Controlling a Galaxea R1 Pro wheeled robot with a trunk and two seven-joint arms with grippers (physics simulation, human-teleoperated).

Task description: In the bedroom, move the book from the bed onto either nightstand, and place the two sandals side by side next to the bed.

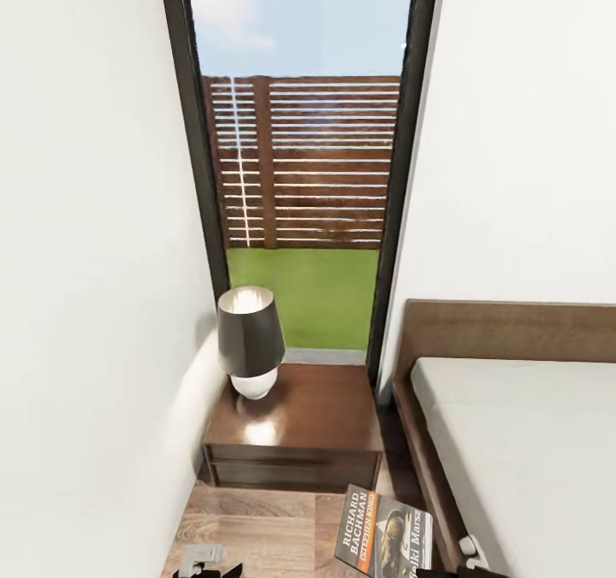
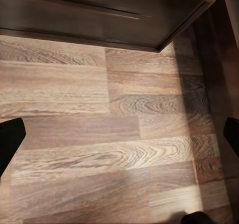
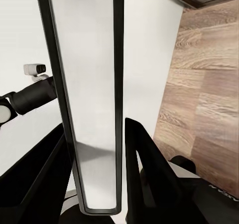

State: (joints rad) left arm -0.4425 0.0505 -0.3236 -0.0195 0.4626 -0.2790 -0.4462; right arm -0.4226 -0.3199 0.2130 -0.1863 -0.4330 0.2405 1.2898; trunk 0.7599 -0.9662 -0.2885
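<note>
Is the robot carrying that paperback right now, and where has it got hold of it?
Yes: the book sits edge-on between the right gripper's jaws, pinched near its lower edge.

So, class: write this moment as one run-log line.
held: thin Richard Bachman paperback book in right gripper | target: glossy dark-brown wooden nightstand ahead, lamp on it | left gripper: open, above floor

A glossy dark wooden nightstand [image 1: 295,424] reflects light beside matt wood-plank floor [image 2: 99,134], a smooth pale mattress [image 1: 530,458] in a wooden bed frame [image 1: 505,328], and a glossy paperback book [image 1: 385,533].
</note>
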